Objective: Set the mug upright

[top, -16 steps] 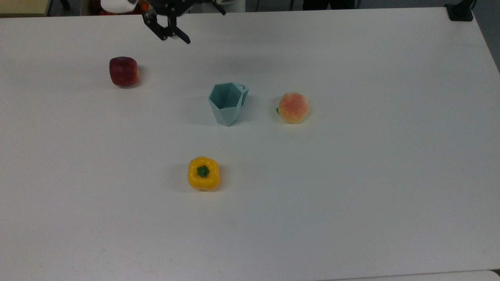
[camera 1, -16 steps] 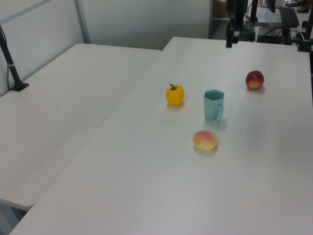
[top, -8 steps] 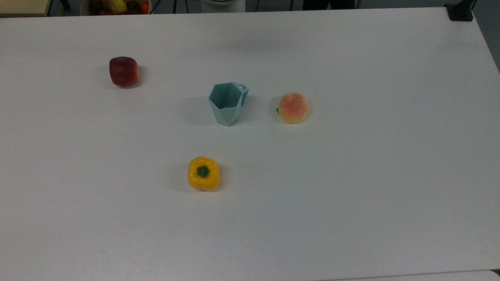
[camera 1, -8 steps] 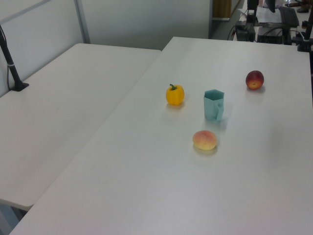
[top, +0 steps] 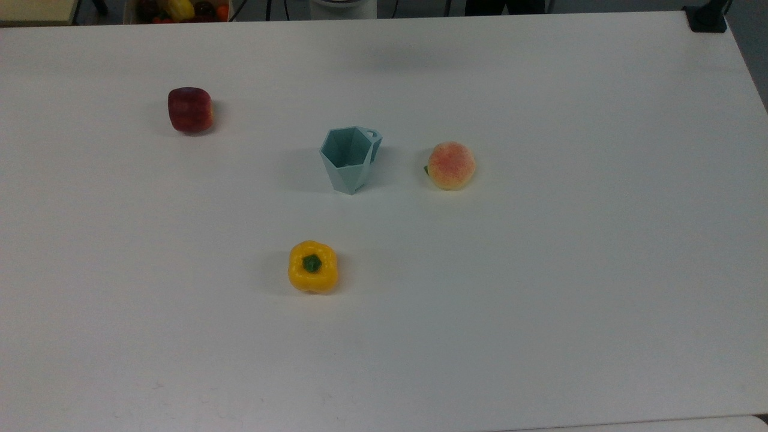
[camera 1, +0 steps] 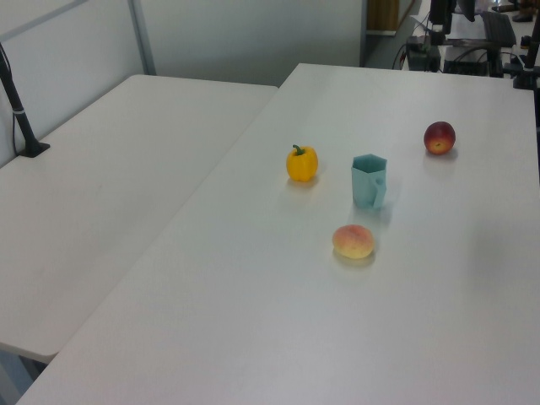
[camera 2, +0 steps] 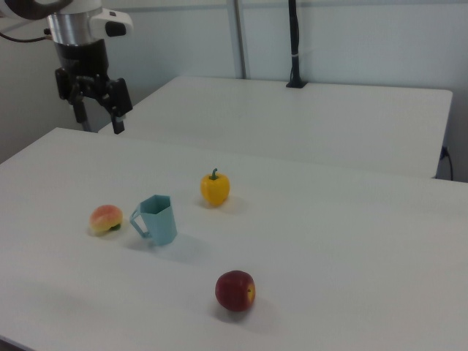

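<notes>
Nothing seems left: the pale blue-teal faceted mug (camera 2: 156,219) stands upright on the white desk (camera 2: 329,256); fingers (camera 2: 99,115) spread, empty.

Even, diffuse overhead lighting; no hard highlights on the matte white worktop (top: 540,300). Soft, faint shadows beside each object: to the top view's left of the pale blue-teal faceted mug (top: 350,158) and the yellow bell pepper (top: 312,266), to the top view's right of the dark red apple (top: 190,109). Broad blurred shadow patch near the far edge in the top view. Slight bluish-grey cast and mild grain throughout. Soft focus in the left view and right view; darker falloff toward the lower corners in the top view.
</notes>
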`<move>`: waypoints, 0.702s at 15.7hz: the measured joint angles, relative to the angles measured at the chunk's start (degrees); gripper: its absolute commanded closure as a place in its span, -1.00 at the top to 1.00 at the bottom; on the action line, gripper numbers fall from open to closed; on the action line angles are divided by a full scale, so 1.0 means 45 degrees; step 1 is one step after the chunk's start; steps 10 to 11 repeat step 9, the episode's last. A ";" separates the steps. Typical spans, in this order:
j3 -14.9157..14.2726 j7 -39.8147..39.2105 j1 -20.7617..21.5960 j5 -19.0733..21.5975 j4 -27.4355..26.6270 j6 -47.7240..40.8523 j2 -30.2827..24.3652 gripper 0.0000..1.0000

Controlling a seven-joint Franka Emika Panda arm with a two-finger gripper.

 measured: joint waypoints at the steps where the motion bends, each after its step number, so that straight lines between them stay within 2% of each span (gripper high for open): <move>1: -0.0001 0.0000 -0.0018 -0.0001 -0.0188 0.0584 0.0004 1.00; 6: -0.0046 -0.0044 0.0000 -0.0004 -0.0995 0.2976 0.0020 1.00; 11: -0.0084 -0.0092 0.0002 -0.0004 -0.1130 0.3187 0.0022 1.00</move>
